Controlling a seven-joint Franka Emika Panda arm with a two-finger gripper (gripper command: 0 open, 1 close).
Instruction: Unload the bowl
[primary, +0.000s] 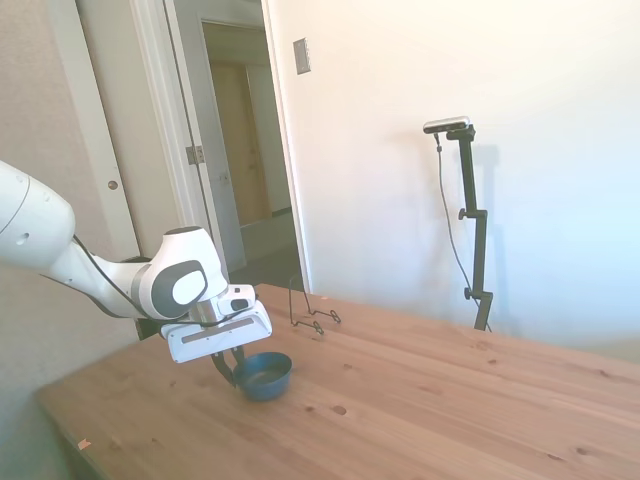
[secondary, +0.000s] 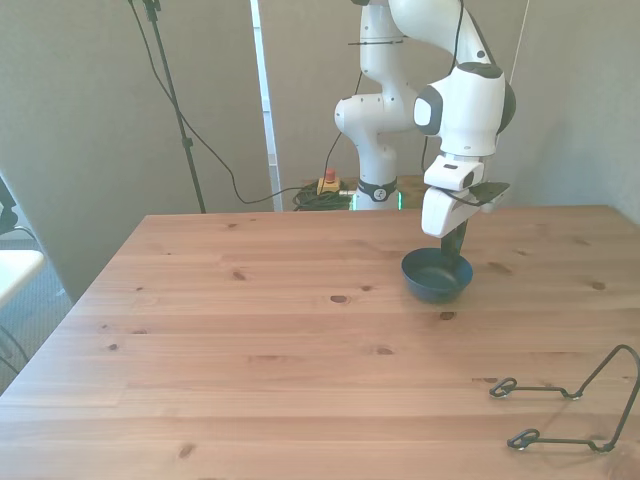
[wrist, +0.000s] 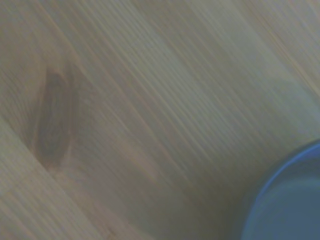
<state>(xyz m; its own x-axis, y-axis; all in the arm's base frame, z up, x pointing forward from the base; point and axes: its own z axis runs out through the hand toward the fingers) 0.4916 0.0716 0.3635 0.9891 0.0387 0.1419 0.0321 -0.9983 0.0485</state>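
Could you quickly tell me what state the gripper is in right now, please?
Gripper: down at the rim of the bowl, which sits on the table; open or shut cannot be told.

Most of the wooden table is left bare, so wide free passage is offered across its middle and toward the front view's left. One obstacle is formed by the bowl, which sits on the boards toward the front view's right, with the gripper lowered at its rim, so that access from directly above is taken up by the arm. A second obstacle is posed by the thin black wire rack at the near corner on the front view's right, well apart from the bowl; open wood is left between the two.
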